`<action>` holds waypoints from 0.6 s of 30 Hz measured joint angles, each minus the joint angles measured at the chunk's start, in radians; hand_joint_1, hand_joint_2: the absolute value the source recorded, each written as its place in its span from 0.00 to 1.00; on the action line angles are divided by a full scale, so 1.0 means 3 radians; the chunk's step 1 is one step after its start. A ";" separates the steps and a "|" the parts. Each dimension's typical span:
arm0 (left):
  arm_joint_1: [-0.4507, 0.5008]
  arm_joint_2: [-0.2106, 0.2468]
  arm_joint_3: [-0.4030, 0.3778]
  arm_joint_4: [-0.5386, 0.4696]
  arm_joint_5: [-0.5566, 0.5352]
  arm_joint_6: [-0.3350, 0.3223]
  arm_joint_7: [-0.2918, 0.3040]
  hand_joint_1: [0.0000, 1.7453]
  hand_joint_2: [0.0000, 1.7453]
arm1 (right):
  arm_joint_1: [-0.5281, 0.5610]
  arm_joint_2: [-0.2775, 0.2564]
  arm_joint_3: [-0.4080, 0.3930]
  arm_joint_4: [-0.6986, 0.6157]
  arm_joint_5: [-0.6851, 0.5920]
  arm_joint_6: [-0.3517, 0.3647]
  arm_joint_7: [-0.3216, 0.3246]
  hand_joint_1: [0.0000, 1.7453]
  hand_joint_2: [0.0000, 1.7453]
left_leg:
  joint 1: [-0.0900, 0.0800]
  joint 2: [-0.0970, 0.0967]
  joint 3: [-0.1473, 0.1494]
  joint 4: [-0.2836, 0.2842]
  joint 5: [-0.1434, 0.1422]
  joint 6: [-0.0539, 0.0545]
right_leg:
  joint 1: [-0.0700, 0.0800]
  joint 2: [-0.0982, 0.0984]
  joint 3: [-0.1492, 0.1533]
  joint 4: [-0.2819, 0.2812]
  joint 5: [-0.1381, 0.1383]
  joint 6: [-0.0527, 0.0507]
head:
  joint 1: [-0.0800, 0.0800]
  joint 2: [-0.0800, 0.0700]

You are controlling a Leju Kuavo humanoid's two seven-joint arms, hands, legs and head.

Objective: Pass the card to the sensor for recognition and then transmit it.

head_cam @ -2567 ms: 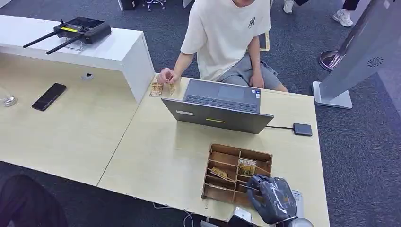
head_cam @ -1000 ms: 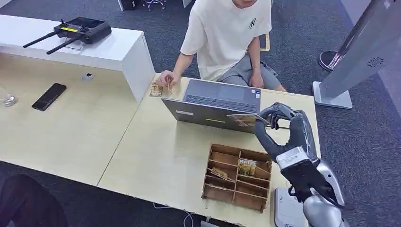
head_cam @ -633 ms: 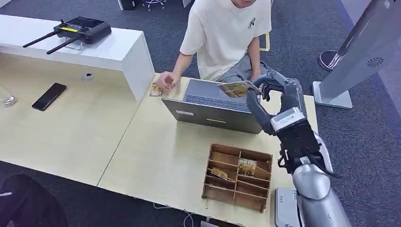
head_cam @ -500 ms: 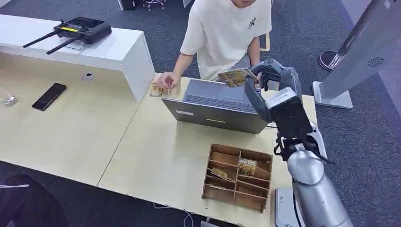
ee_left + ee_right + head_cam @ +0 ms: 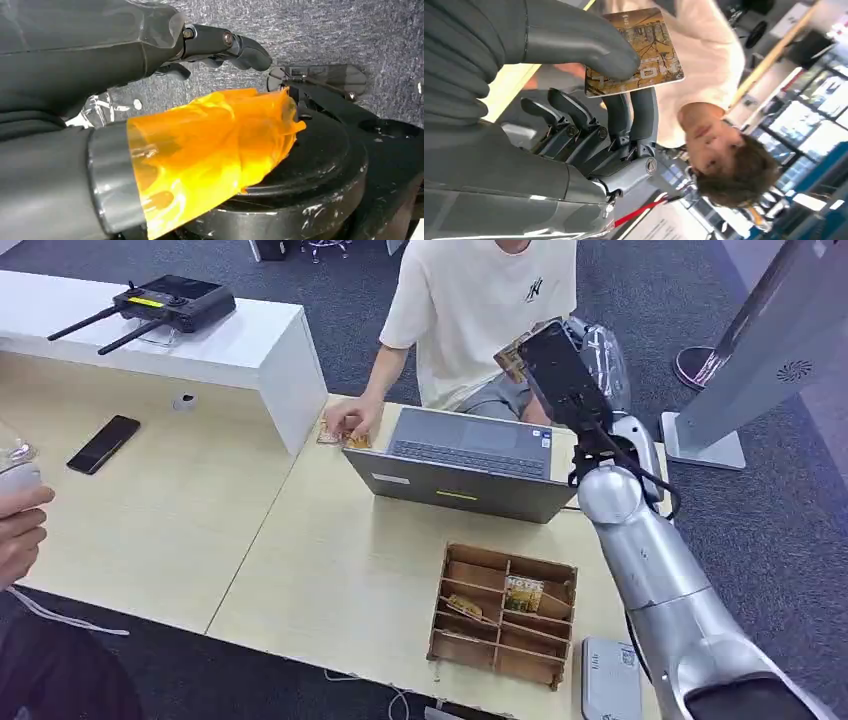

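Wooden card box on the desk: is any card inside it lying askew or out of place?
Yes, slightly. In the box, one card stands upright in its slot, while another lies tilted across a compartment left of it. Nothing looks spilled or damaged. The right hand holds a third card, pinched flat.

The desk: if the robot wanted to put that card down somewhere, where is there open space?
The widest bare patch of the desk lies between the laptop, the wooden tray and the phone. A narrower strip runs right of the tray. It is crowded by the laptop's far corner, where the person's hand rests among cards. The right hand holds the card above there.
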 joint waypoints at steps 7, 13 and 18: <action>-0.0041 -0.0008 0.0001 0.0000 -0.0001 0.0052 0.0084 0.00 0.00 | -0.0209 0.0041 -0.0008 0.0501 0.0121 -0.0008 0.0148 1.00 1.00 | 0.0000 0.0000 0.0000 0.0000 0.0000 0.0000 | 0.0000 0.0000 0.0000 0.0000 0.0000 0.0000 | -0.0001 0.0000; -0.0068 -0.0013 0.0001 0.0000 0.0005 0.0106 0.0179 0.00 0.00 | -0.0325 0.0061 -0.0008 0.0807 0.0209 0.0037 0.0342 1.00 1.00 | 0.0000 0.0000 0.0000 0.0001 0.0000 0.0000 | 0.0000 0.0000 0.0000 0.0000 0.0000 0.0000 | -0.0001 0.0000; -0.0083 -0.0017 0.0001 0.0000 0.0019 0.0134 0.0210 0.00 0.00 | -0.0397 0.0064 -0.0008 0.0972 0.0263 0.0031 0.0441 1.00 1.00 | 0.0000 0.0000 0.0000 0.0001 0.0000 0.0000 | 0.0000 0.0001 0.0000 0.0000 0.0000 0.0000 | 0.0000 0.0000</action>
